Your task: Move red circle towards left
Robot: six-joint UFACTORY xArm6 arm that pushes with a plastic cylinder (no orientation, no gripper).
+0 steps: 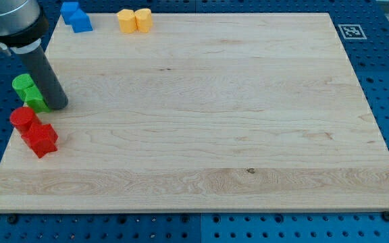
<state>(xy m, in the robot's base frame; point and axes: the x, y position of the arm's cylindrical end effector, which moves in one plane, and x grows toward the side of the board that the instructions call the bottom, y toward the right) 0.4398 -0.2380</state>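
Observation:
The red circle [23,119] lies near the board's left edge, at mid height. A red star-like block [41,140] touches it on its lower right. My tip [57,105] rests on the board just above and to the right of the red circle, a short gap away. It stands right against two green blocks [30,92], on their right side.
Two blue blocks [75,16] sit at the board's top left corner. Two yellow blocks [134,20] sit along the top edge, right of the blue ones. A marker tag [350,31] is at the top right corner. The wooden board [208,121] lies on a blue pegboard.

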